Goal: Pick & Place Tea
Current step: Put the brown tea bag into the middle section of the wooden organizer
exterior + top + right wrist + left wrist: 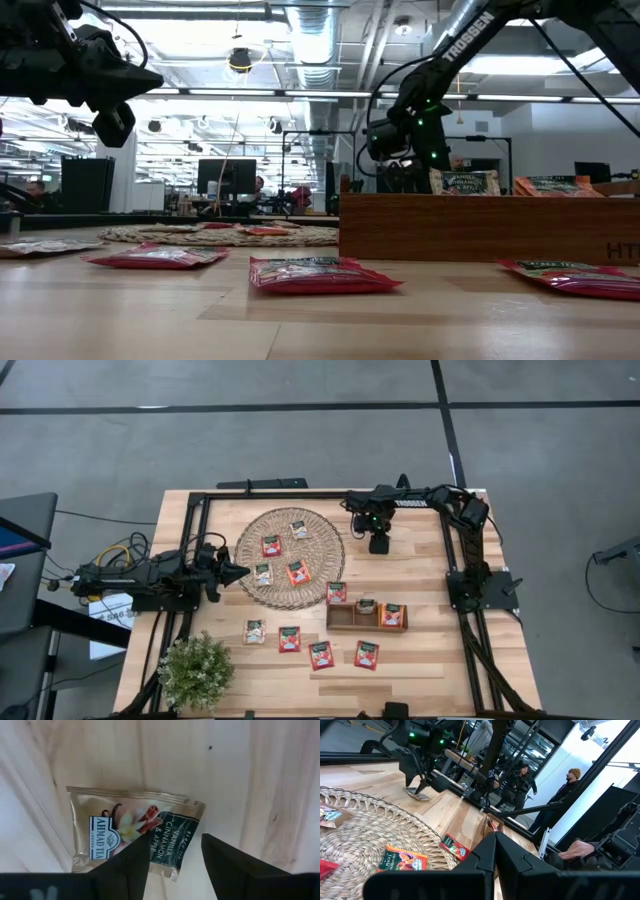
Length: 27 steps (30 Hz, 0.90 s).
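Tea sachets (289,639) lie scattered over the wooden table (420,670): a row at the near side, four on the round wicker mat (318,583), some in the wooden tray (340,618). At the left, the left gripper (240,571) hangs at the mat's left edge, jaws pressed together. Farther right, at the far side, the right gripper (175,852) reaches down with jaws spread over a beige vanilla-cinnamon sachet (131,832) flat on the table.
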Each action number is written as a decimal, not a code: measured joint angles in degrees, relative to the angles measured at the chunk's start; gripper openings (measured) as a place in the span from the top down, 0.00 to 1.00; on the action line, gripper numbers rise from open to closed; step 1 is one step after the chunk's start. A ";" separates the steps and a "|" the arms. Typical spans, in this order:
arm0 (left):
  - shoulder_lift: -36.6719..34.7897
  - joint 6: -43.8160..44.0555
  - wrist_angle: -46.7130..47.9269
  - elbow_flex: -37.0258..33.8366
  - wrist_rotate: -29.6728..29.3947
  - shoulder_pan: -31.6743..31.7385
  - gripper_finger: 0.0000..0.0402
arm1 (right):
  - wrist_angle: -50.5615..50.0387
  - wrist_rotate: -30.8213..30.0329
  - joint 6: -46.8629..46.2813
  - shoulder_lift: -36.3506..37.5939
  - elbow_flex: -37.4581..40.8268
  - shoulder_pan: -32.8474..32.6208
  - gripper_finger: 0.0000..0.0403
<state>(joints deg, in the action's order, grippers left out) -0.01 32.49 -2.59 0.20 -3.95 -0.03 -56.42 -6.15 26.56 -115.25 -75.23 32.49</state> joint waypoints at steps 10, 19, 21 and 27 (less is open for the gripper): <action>0.00 0.17 0.02 0.00 -0.02 0.00 1.00 | 0.56 0.68 -2.13 0.05 0.84 0.61 0.68; 0.00 0.35 0.02 0.00 -0.02 0.00 1.00 | 0.33 -1.51 -1.21 0.19 0.43 0.48 0.92; 0.00 0.35 0.02 0.00 -0.02 0.00 1.00 | -0.63 -2.76 -1.16 0.01 -0.28 0.50 0.96; 0.00 0.35 0.00 -0.01 -0.02 0.01 1.00 | -3.09 -6.99 -0.63 -0.04 -2.73 -0.29 0.99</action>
<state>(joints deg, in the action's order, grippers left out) -0.01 32.84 -2.59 0.19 -3.97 -0.02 -59.50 -13.14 25.93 -115.28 -77.96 32.21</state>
